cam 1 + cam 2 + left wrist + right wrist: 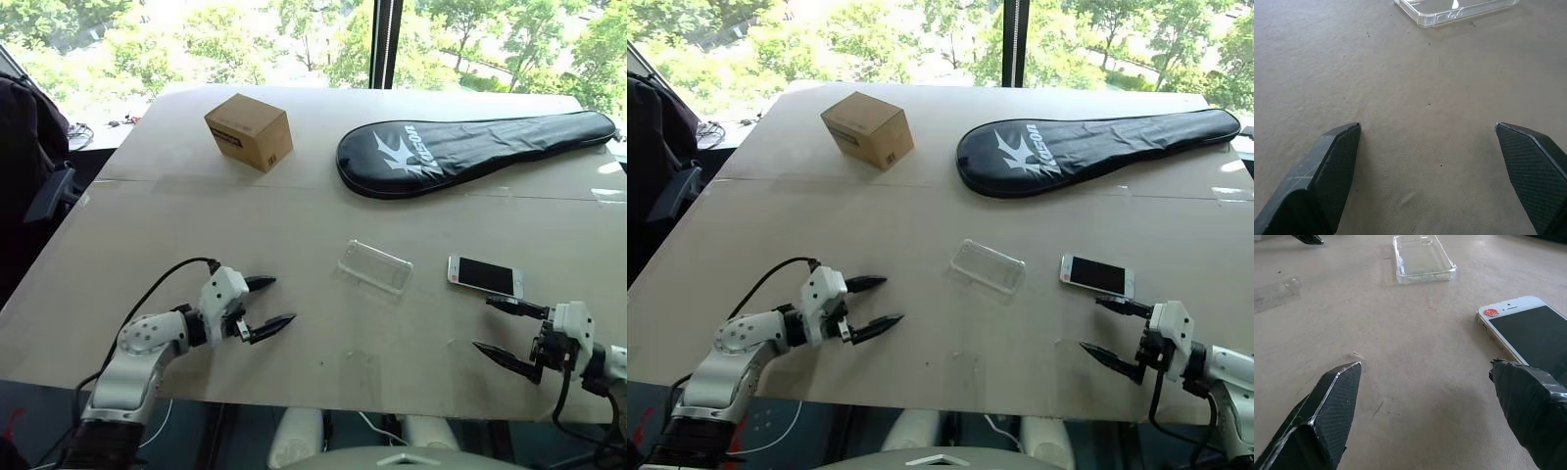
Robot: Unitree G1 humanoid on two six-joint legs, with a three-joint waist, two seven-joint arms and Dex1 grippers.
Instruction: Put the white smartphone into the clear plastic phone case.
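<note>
The white smartphone (485,276) lies flat, screen up, on the tan table at the right. The clear plastic phone case (374,266) lies empty at the table's middle, left of the phone and apart from it. My right gripper (495,328) stands open just in front of the phone, one fingertip close to the phone's near edge (1520,333). My left gripper (276,302) is open over bare table, well to the left of the case (1454,10), holding nothing.
A cardboard box (249,131) stands at the back left. A black racket cover (470,149) lies across the back right. A strip of clear tape (1273,293) is stuck on the table. The table's front edge runs nearer me than both grippers.
</note>
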